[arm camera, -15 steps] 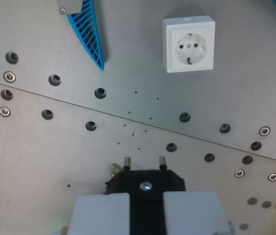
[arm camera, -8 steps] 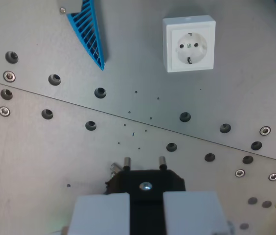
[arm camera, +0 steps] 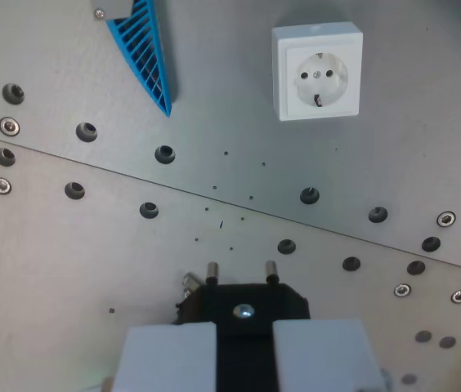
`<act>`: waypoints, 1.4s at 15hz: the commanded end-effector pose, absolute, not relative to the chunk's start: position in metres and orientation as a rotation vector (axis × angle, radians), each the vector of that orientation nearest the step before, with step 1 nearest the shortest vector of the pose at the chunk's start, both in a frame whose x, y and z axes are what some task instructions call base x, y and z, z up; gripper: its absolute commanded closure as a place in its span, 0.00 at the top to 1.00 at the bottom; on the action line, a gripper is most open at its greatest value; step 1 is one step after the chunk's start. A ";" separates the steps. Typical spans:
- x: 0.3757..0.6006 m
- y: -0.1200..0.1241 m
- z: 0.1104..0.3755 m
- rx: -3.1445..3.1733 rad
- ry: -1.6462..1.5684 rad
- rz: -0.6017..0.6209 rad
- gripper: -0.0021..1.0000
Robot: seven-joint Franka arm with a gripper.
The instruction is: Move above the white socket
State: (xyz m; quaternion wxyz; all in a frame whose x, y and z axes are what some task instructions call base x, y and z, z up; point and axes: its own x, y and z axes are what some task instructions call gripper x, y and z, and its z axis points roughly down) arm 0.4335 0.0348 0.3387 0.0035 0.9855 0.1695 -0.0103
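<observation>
Two pale grey, blocky fingers [arm camera: 165, 355] fill the bottom edge of the wrist view, flat-faced with square corners; one sits left of centre, the other [arm camera: 320, 355] right of centre; their surfaces look matte and plain, without markings; a faint green glow shows at the lower left corner of the left one; their lower parts run out of frame.
</observation>
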 end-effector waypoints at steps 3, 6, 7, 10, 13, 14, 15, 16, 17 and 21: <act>0.433 0.025 0.316 3.076 0.577 0.090 0.00; 0.434 0.021 0.302 3.070 0.588 0.093 0.00; 0.434 0.020 0.298 3.069 0.591 0.092 0.00; 0.436 0.015 0.283 3.067 0.593 0.079 0.00; 0.438 0.011 0.268 3.064 0.604 0.066 0.00; 0.438 0.009 0.263 3.063 0.605 0.062 0.00; 0.439 0.008 0.258 3.062 0.608 0.060 0.00; 0.439 0.007 0.253 3.061 0.612 0.058 0.00; 0.440 0.005 0.248 3.060 0.616 0.058 0.00; 0.441 -0.001 0.228 3.056 0.623 0.067 0.00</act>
